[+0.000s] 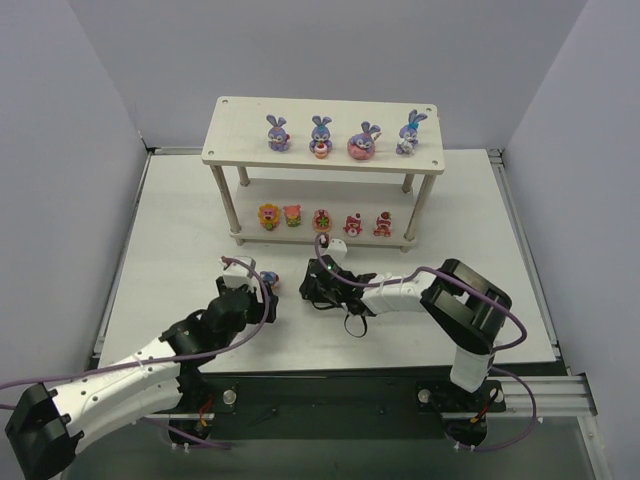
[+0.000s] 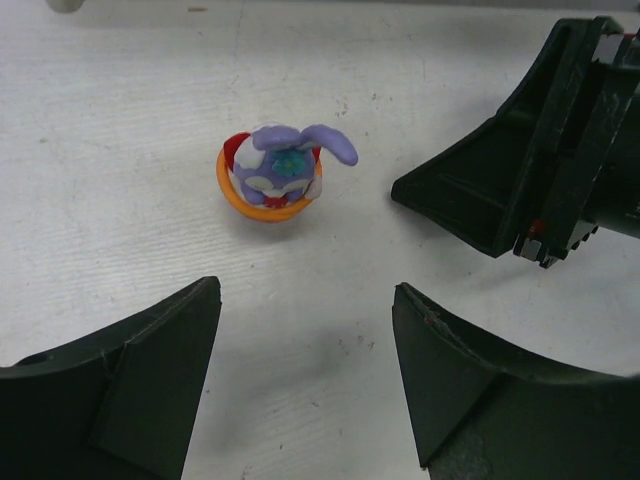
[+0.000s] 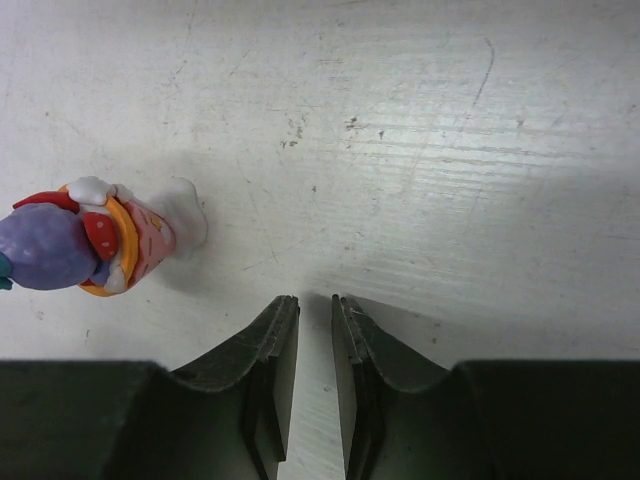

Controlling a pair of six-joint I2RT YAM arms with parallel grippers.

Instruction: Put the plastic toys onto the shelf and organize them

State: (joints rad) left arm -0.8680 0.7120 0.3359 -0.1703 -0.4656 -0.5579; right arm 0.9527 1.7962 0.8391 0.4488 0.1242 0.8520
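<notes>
Just beyond left end effector point(image 2: 305, 292), bunny point(image 2: 278, 172)

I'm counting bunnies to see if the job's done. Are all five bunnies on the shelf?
No, only four bunnies stand on the shelf's top tier; the fifth bunny sits on the table.

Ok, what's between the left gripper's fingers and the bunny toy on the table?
Nothing: in the left wrist view, only bare white table lies between the left gripper and the bunny toy.
</notes>
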